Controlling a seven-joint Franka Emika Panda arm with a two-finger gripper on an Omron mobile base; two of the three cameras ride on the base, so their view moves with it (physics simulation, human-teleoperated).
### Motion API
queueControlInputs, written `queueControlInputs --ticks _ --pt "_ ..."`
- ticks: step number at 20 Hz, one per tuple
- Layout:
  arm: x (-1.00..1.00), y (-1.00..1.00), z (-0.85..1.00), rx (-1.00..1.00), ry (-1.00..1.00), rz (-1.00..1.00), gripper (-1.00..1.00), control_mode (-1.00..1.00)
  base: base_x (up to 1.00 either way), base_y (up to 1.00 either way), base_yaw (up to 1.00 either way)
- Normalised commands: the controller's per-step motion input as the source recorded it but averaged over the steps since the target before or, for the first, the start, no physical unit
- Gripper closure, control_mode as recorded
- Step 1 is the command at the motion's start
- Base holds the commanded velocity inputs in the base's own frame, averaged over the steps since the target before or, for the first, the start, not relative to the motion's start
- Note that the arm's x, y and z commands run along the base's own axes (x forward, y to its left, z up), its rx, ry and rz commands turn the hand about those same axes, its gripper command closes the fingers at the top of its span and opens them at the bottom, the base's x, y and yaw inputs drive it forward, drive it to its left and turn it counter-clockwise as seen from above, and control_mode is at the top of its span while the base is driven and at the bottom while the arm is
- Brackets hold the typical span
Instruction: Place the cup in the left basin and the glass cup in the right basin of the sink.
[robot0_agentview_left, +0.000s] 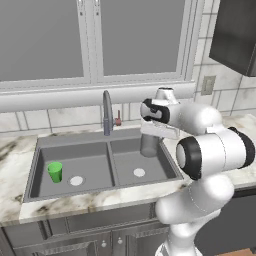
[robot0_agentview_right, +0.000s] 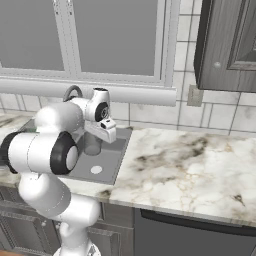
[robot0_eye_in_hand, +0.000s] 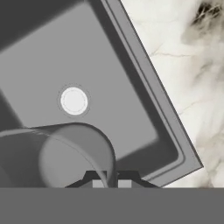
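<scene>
The small green cup (robot0_agentview_left: 55, 171) stands upright in the left basin (robot0_agentview_left: 90, 159) of the dark grey sink (robot0_agentview_left: 75, 138), near its light drain. My gripper (robot0_agentview_left: 150, 136) hangs over the right basin (robot0_agentview_left: 131, 161), shut on the rim of the grey glass cup (robot0_agentview_left: 149, 145). That glass cup (robot0_agentview_right: 91, 144) hangs below the hand, above the basin floor. In the hand view the glass cup (robot0_eye_in_hand: 65, 153) sits at the lower left with its wall pinched between the fingertips of the gripper (robot0_eye_in_hand: 110, 183). Beyond it lies the right basin (robot0_eye_in_hand: 92, 57) with its round drain (robot0_eye_in_hand: 73, 100).
A tall grey faucet (robot0_agentview_left: 107, 112) rises behind the divider, with a small red object (robot0_agentview_left: 118, 120) beside it. Marble counter (robot0_agentview_right: 190, 165) stretches to the right of the sink. A window ledge (robot0_agentview_left: 75, 97) runs above, and a dark wall cabinet (robot0_agentview_right: 230, 45) hangs at the right.
</scene>
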Motion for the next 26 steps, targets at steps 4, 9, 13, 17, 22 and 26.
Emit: queueControlInputs --ticks 4,9,13,17,22,26 --pt "0.21 -0.01 -0.41 0.00 0.09 0.00 1.00 -1.00 0.00 0.00 0.00" --pt "0.19 0.00 -0.40 0.00 0.06 0.00 1.00 -1.00 0.00 0.00 0.00" --pt "0.12 -0.01 -0.40 0.00 0.01 0.00 1.00 -1.00 0.00 0.00 0.00" --pt "0.09 0.00 -0.38 0.00 0.00 0.00 1.00 -1.00 0.00 0.00 0.00" --pt "0.05 -0.01 -0.38 0.00 0.00 0.00 1.00 -1.00 0.00 0.00 0.00" --pt "0.06 0.00 -0.39 0.00 0.00 0.00 1.00 -1.00 0.00 0.00 0.00"
